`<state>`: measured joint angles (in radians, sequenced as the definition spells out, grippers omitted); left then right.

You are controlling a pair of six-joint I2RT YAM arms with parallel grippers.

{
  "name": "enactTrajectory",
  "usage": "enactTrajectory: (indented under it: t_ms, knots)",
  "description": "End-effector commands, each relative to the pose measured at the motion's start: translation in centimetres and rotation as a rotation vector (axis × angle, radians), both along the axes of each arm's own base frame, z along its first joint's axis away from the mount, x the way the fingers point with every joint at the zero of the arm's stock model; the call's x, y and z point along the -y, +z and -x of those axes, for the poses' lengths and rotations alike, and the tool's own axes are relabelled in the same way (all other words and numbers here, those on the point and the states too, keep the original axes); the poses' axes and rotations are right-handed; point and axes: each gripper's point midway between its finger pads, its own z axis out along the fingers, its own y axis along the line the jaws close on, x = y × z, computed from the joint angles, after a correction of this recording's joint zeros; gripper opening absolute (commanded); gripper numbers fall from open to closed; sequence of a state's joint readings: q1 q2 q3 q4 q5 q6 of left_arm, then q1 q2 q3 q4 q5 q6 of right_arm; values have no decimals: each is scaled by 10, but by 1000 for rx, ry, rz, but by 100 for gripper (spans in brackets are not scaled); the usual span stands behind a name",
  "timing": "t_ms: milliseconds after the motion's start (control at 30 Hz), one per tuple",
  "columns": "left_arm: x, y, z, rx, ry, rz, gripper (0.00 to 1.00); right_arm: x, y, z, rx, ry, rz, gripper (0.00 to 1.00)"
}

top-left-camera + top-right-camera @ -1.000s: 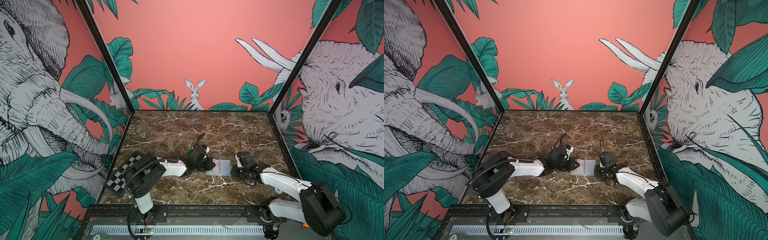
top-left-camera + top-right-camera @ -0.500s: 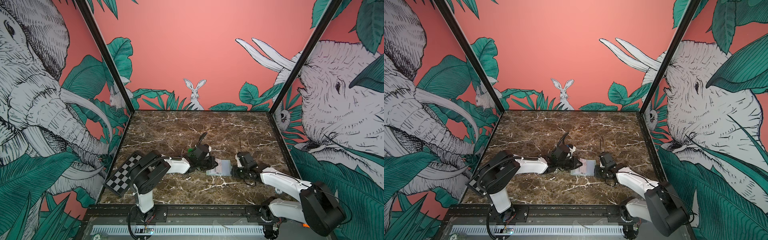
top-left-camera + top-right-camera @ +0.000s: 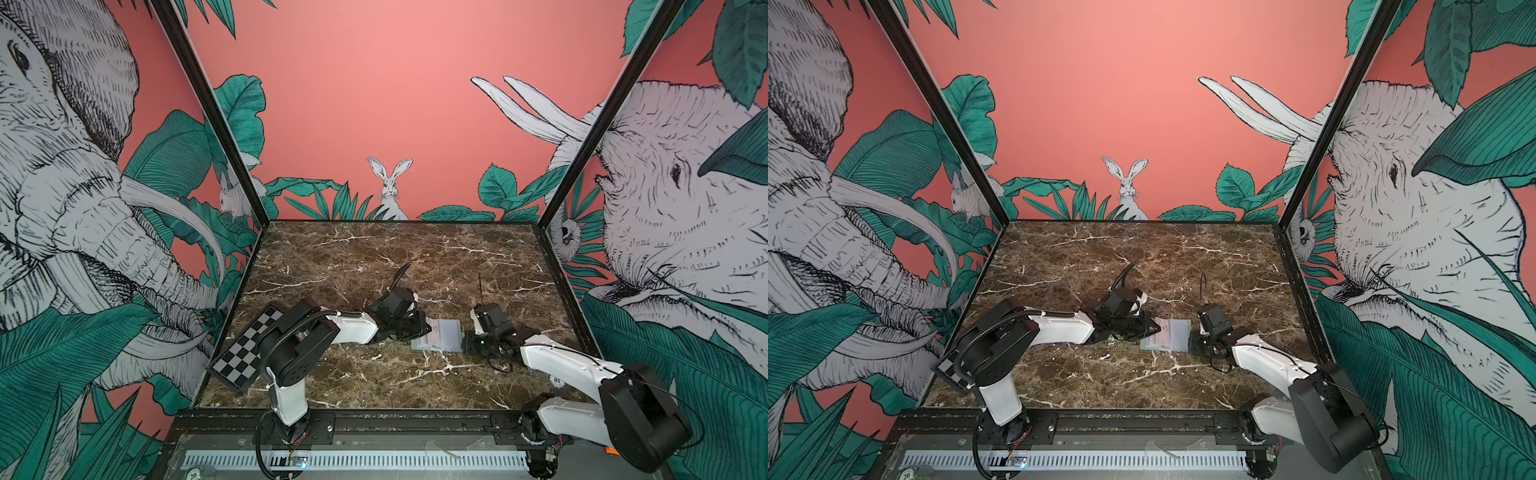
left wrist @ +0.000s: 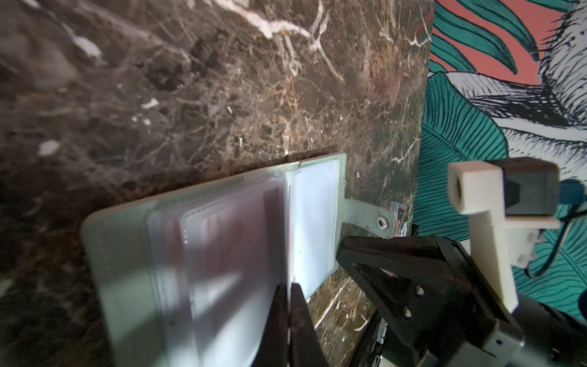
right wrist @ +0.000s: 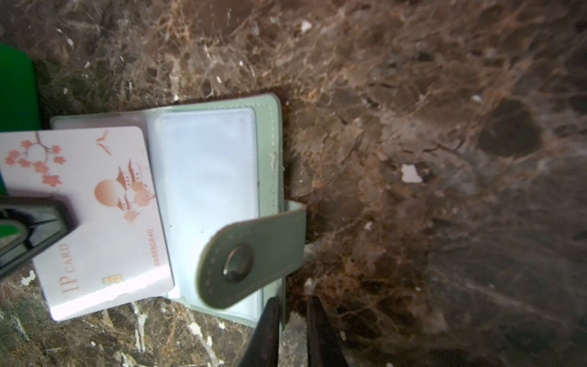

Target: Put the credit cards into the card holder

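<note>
Since 1 second ago my left arm has barely moved, keeping the left gripper [image 3: 1154, 328] at the card holder's left edge; the right arm has not shifted.

Nearest me, at the near-left edge of the table [image 3: 374, 374], the checkerboard [image 3: 245, 353] sits off the job. Mid-table the holder lies open and flat. The right gripper [image 5: 292, 303] is at its right side, jaws slightly open astride the cover edge beside the snap tab strap [image 5: 251, 257], steadying it, I judge. The left gripper's jaws are shut tight on 1 credit card [image 5: 95, 203], held tilted over the left pages with its right edge at the spine.

That card is not yet in any sleeve, so the slide-in is left. Blurred reddish shapes under the left sleeves may be cards already stowed; I cannot tell.

The card is pale pink with blossom and pagoda art, a chip and "CARD" lettering. The holder is pale sage green, and its right clear sleeve [image 5: 206, 171] looks empty. Farther back I see only marble.
</note>
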<state>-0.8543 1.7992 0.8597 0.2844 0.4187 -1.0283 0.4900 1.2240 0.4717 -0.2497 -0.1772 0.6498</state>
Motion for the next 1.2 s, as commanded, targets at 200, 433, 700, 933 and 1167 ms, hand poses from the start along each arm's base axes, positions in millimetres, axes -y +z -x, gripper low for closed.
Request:
enactTrajectory:
  t_ms: [200, 433, 700, 933, 1167]
  knots:
    - [4, -1, -1, -25, -36, -9, 0, 0, -4, 2, -13, 10, 3, 17]
    - [3, -5, -1, -38, -43, -18, 0, 0, -4, 3, -17, 11, -1, 17]
    - [11, -4, -2, -45, -61, 4, 0, -1, -5, 3, -20, 14, 1, 17]
    - [12, -5, -4, -56, -51, 26, 0, -1, -5, 3, -23, 15, 2, 17]
    - [12, -4, -5, -57, -49, 32, 0, 0, -6, 4, -23, 13, 2, 17]
